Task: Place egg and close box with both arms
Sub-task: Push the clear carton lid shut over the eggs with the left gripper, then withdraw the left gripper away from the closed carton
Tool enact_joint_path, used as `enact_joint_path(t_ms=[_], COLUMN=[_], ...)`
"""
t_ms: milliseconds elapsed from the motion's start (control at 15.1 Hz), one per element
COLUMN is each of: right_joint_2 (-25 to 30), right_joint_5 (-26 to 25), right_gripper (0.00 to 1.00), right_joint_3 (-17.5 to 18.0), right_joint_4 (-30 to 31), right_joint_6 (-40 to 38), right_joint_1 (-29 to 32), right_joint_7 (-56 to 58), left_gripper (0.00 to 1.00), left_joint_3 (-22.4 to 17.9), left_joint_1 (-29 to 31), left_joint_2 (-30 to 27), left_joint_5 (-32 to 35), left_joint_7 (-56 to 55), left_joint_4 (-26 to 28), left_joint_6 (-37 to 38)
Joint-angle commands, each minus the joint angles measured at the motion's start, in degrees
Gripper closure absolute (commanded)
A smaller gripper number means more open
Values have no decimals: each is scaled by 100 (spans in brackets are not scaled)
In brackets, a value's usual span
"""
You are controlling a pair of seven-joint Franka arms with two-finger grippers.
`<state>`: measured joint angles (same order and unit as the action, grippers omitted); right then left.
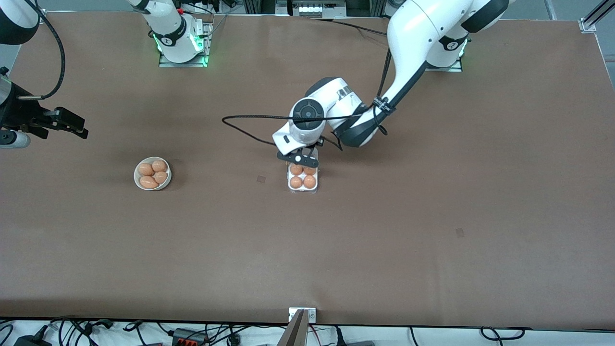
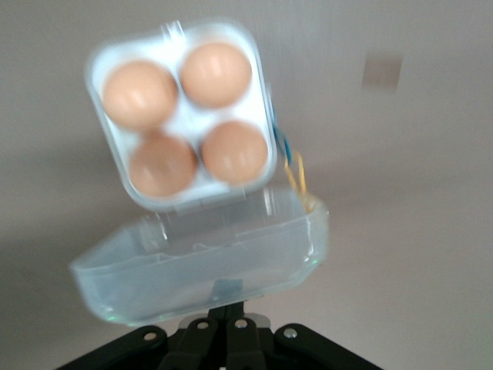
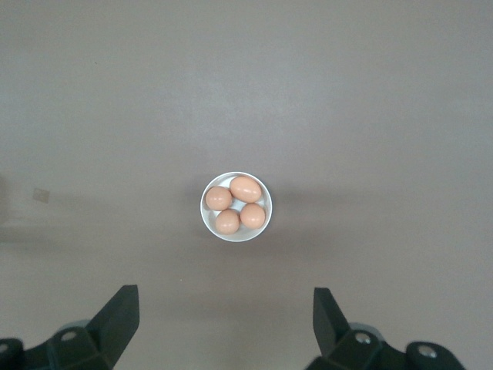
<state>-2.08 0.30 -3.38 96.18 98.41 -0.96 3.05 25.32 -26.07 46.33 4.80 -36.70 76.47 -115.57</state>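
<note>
The box (image 1: 302, 179) sits near the middle of the table (image 1: 432, 216), its tray holding four brown eggs (image 1: 303, 176), one in each cell. Its clear lid (image 2: 204, 266) is swung open on the hinge and stands on the edge of the tray that faces the robots' bases, so the box opens toward the front camera. The left end effector (image 1: 300, 156) is over that hinge edge, clenched on the lid's rim, as the left wrist view shows. A white bowl (image 1: 153, 173) with four more eggs lies toward the right arm's end of the table. The right end effector (image 1: 57, 122) waits released, high over the table at that end, fingers (image 3: 115, 320) spread wide.
</note>
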Motion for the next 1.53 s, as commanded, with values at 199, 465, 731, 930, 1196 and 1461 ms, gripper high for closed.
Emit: enact_joint_path(t_ms=[199,465,731,930,1196,1461], right_joint_2=[76,137,137,137,137,164], right_joint_5=[-83,-92,-92,-92,-92,-92], right_gripper=[0,0,0,0,0,0], right_joint_3=[302,294,294,302,276,276], right_joint_4=[41,76,94,94,76,76], right_joint_6=[3,-33,-33,-33,-50,-33], right_joint_1=[245,254,254,245,254,245], right_joint_7=[100,117,117,117,117,117], left_gripper=[100,100,100,100,100,88], left_joint_3=[-660,-739,-810,-862,-854,-792], left_joint_1=[-355,-346,169,575,1200,1972], left_joint_2=[236,324,140,-123,-834,-1423], left_joint_5=[390,390,442,512,548,435], left_joint_7=[-65,-56,-12,495,1253,1551], left_joint_4=[-747,-721,-651,-659,-651,-677], left_joint_6=[-185,-493,-371,304,1132,1940])
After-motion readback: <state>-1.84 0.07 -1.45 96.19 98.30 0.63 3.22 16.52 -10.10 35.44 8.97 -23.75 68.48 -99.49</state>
